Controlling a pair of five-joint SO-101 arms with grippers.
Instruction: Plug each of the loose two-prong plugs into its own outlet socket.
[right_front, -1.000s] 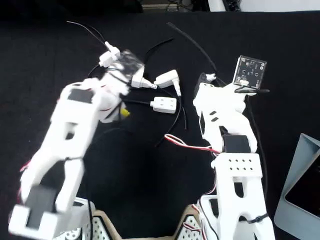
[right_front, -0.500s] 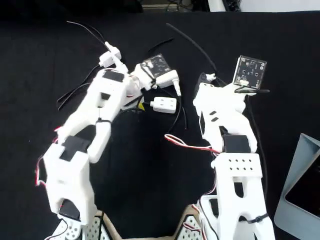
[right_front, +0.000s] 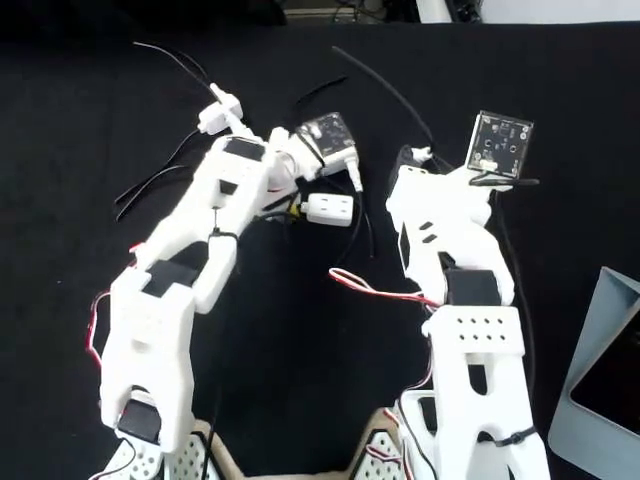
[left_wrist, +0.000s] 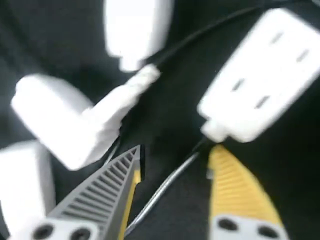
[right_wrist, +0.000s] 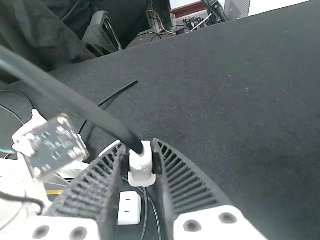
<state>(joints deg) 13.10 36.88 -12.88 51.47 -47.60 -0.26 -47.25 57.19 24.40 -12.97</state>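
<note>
In the high view, the left arm (right_front: 190, 260) is lying diagonally across the black table (right_front: 560, 90). Its left gripper (right_front: 293, 207) is hanging just beside the outlet socket block (right_front: 328, 209), on the side towards that arm's base. An angled white plug (right_front: 346, 160) is lying near the block on its far side, partly under the arm's camera board (right_front: 328, 134). The right arm (right_front: 445, 225) is standing well apart from the block, with the right gripper (right_front: 414, 157) pointing away from the bases.

In the left wrist view, the left gripper (left_wrist: 175, 152) is standing spread apart over a thin black cord (left_wrist: 162, 192), which is running between its grey and yellow fingers (left_wrist: 235, 190). The outlet socket block (left_wrist: 265, 75) is lying just past the yellow finger, slots facing up. The angled white plug (left_wrist: 65, 120) is lying apart from the block, beyond the grey finger. A blurred white body (left_wrist: 135, 30), perhaps another plug, is lying farther off.

In the right wrist view, the right gripper (right_wrist: 141, 155) is clamping a small white plug (right_wrist: 140, 169), whose thick black cable (right_wrist: 60, 95) is rising away from it. The outlet socket block (right_wrist: 129, 207) is showing below the clamped plug, not touching it.
</note>
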